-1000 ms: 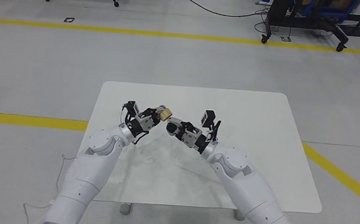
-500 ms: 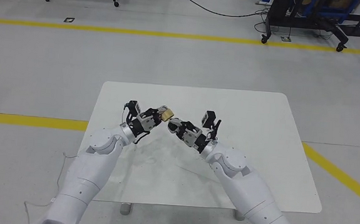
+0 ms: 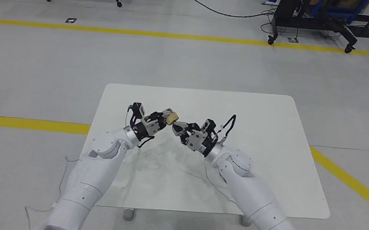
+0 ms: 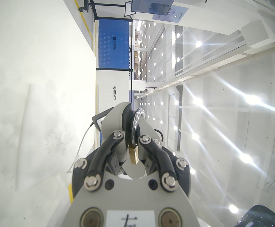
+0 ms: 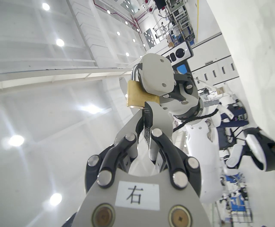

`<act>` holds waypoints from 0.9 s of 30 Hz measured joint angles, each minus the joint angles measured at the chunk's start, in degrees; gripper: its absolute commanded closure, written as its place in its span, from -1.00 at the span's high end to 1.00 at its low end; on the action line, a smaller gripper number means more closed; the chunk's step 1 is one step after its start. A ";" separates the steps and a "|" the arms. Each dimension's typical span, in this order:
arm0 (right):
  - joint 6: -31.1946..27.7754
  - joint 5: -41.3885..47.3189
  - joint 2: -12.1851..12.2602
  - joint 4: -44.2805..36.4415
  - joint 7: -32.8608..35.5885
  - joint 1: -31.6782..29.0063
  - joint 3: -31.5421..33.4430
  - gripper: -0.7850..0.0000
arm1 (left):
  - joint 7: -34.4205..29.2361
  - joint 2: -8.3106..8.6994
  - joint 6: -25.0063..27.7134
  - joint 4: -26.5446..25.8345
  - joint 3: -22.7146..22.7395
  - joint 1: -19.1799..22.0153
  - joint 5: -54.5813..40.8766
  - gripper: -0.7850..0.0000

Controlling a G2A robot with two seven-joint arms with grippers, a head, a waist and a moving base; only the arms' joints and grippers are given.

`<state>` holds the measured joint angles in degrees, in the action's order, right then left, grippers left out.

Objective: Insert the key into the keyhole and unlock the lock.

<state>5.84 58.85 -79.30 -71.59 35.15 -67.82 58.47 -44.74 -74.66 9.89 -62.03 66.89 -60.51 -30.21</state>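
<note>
From overhead, both arms meet over the white table point(image 3: 268, 121), a little left of its middle. The left gripper point(image 3: 164, 118) carries a small brass padlock point(image 3: 170, 118), and the right gripper point(image 3: 181, 129) points its tips at the lock from just beside it, so the two nearly touch nose to nose. From the left wrist camera the lock sits wedged between that gripper's fingers point(image 4: 117, 120), which are clamped hard on it. The silver shackle point(image 4: 136, 120) stands up between the pads, and the brass body point(image 4: 133, 155) hangs back toward the palm, seen edge-on. From the right wrist camera the lock shows much better. It is held up in the air by the left gripper, one broad grey pad flat against its side, shackle end up and base facing the right gripper. The right gripper's fingers point(image 5: 160, 122) are pinched tightly together with no gap between them, and their tips sit right up against the underside of the brass body. The key I cannot make out from here; whatever is nipped between those pads is hidden by them.
</note>
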 measured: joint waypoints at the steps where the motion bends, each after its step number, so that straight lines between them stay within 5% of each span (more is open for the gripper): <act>1: 0.91 1.56 -0.10 0.29 0.42 0.09 0.12 -1.00 | 0.27 0.01 0.24 -0.15 0.02 -0.10 0.27 -1.00; 10: 8.00 11.59 -0.64 2.52 2.85 1.08 1.56 -1.00 | 1.84 0.08 0.94 -1.38 0.25 -0.95 1.18 -1.00; 13: 7.05 9.86 -0.58 2.31 2.54 1.17 1.68 -0.32 | 2.20 0.08 1.07 -1.62 0.32 -1.15 1.26 -1.00; 17: 3.38 4.24 -0.25 1.15 0.91 0.98 1.96 0.15 | 2.60 0.08 1.14 -1.89 0.46 -1.39 1.14 -1.00; 20: -2.39 -3.70 0.37 -0.89 -1.99 0.21 2.95 0.98 | 2.96 0.09 1.03 -2.06 0.55 -1.55 1.18 -1.00; 27: -9.03 -29.65 3.44 -8.52 -9.86 -4.43 9.14 1.00 | 4.38 0.23 0.94 -2.89 0.08 -1.65 4.75 -1.00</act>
<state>-3.19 29.20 -75.86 -80.10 25.29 -72.25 67.61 -40.36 -74.43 10.82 -64.91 66.97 -62.15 -25.46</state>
